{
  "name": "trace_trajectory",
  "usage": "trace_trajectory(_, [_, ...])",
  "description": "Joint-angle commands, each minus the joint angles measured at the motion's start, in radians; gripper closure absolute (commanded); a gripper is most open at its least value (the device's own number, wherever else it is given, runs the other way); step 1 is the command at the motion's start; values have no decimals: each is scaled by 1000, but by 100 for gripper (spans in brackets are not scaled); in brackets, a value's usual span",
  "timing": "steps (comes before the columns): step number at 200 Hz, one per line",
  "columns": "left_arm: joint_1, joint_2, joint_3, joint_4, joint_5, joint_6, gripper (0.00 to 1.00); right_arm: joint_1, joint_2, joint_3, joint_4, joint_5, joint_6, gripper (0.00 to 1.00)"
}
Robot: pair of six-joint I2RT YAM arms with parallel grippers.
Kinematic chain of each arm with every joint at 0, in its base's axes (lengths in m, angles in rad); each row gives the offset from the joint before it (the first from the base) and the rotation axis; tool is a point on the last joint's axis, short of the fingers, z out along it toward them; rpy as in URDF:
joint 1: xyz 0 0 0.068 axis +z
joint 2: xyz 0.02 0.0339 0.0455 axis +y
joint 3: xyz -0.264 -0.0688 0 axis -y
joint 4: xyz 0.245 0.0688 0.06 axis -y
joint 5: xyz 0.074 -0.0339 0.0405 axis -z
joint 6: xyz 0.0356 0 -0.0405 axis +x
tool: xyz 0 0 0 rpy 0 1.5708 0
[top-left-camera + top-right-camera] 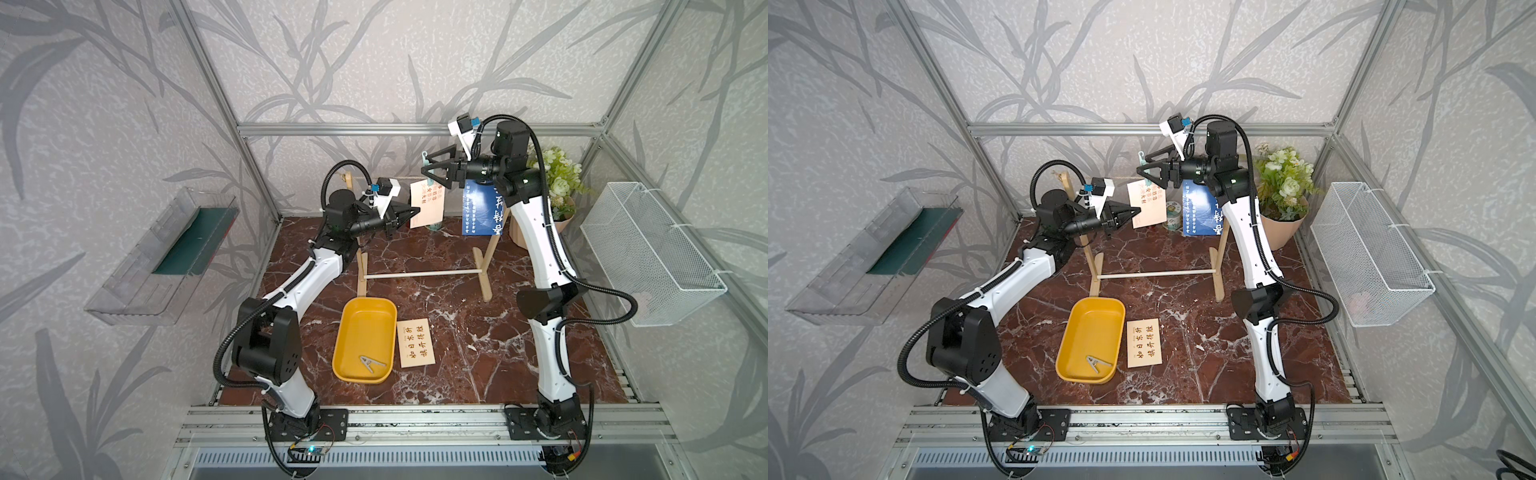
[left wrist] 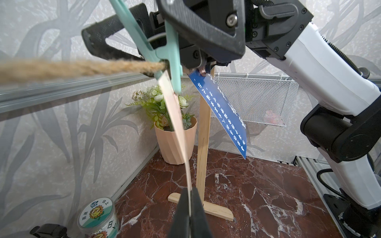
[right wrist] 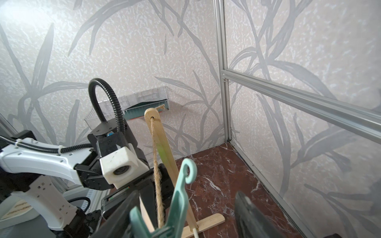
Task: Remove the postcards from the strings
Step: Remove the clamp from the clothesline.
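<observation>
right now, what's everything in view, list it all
stand: one, light wood, back middle
string: one, tan, across stand's top
tray: one, yellow, front middle
hung cream card: one, cream, clipped on string
blue card: one, dark blue, hanging beside it
flat cream card: one, cream, beside tray
teal pin: one, teal, on string
tray pin: one, greyish, inside tray
plant: one, green-white, peach pot, back right
tin: one, white-green, by back wall
basket: one, white wire, right wall
shelf: one, clear, left wall
left claw: black, shut on hung cream card
right claw: black, open around teal pin
</observation>
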Motion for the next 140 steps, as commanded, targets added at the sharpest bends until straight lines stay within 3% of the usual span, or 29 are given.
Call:
trace_trajectory(1, [-1, 7, 32, 11, 20, 18, 96, 5, 0, 34, 57, -64, 49, 33])
trace_trajectory(83, [-1, 1, 27, 4, 16, 27, 96, 5, 0, 29, 80, -119, 86, 51])
trace_trajectory(100, [-1, -2, 27, 3, 15, 29, 96, 5, -4, 27, 80, -122, 88, 61])
trace_trajectory(140, [0, -1, 30, 2, 14, 31, 96, 4, -9, 26, 67, -129, 86, 73])
